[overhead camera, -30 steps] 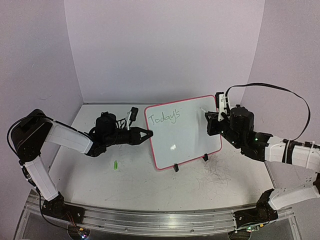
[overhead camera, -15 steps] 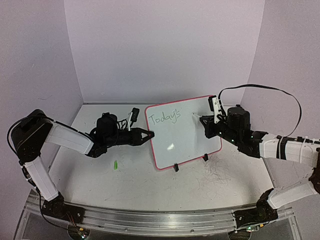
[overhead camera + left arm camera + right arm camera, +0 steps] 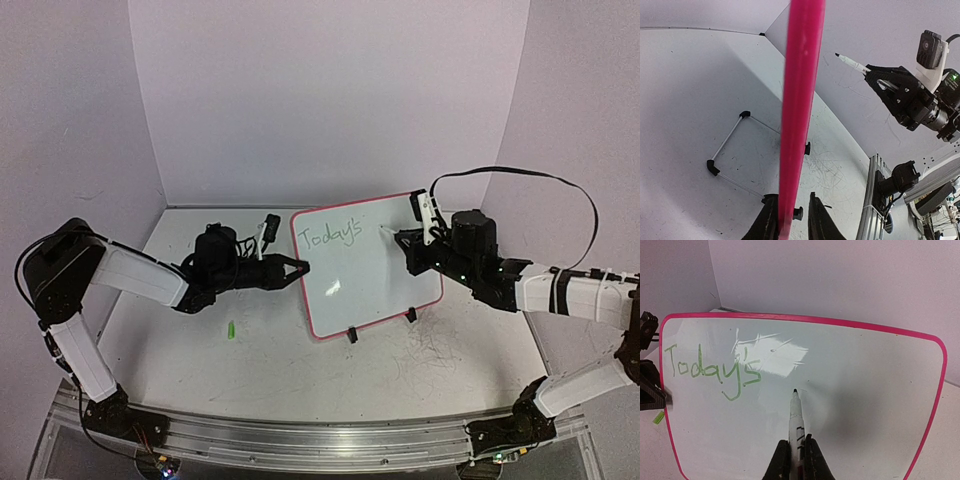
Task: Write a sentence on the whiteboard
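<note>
Right wrist: my right claw (image 3: 795, 456) is gripping the marker (image 3: 795, 415); left claw (image 3: 789, 220) is pinching the whiteboard (image 3: 850, 390) rim.

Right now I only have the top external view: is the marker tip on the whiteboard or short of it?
Observer: The left wrist view looks along the whiteboard edge-on. From there the tip of the marker appears clear of the surface, not touching.
Operator: Where on the board is it aimed?
Observer: In the right wrist view the tip sits just right of and below the final s of "Today's". The right gripper is shut on the marker.
Operator: Does the left gripper have the board?
Observer: The left gripper has a finger on each side of the pink rim. I cannot tell whether they pinch it.
</note>
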Robot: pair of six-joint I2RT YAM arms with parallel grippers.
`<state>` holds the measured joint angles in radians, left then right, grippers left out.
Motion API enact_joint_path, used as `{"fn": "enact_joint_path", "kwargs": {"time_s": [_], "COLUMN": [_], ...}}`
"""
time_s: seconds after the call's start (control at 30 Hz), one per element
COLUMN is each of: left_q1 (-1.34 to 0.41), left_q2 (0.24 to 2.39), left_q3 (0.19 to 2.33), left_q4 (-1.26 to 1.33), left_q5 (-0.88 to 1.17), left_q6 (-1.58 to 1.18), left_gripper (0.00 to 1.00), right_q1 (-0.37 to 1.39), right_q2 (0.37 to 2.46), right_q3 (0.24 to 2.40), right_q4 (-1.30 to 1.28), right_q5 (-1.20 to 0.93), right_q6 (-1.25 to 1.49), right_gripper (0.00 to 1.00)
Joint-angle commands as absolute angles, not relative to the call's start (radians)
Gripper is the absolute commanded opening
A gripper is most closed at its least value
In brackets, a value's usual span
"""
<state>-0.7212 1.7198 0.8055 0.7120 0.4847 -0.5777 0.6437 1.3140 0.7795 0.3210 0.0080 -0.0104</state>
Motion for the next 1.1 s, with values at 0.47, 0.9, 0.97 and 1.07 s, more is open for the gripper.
{"fn": "enact_joint_path", "kwargs": {"time_s": [0.47,0.9,0.97,1.07], "left_q1": [-0.748,-0.776,-0.776,-0.778], "left_q2": [1.754,1.750,1.749,1.745], "left_q3": [0.853,0.822,0.818,0.814], "left_q4": [0.749,0.750,0.750,0.750], "left_q5": [0.476,0.456,0.456,0.453], "left_q6": [-0.547,-0.521,-0.522,-0.523], "left_gripper": [0.04,0.00,0.00,0.00], "right_q1": [0.639,0.653,0.660,0.665], "right_q2": [1.328,1.338,1.346,1.360], "right_q3": [0.828,0.809,0.812,0.821], "right_q4": [0.367,0.398,0.406,0.416], "right_q5": [0.009,0.042,0.056,0.060], "right_q6": [-0.029,-0.009,-0.008,-0.008], "right_gripper": [0.00,0.00,0.00,0.00]}}
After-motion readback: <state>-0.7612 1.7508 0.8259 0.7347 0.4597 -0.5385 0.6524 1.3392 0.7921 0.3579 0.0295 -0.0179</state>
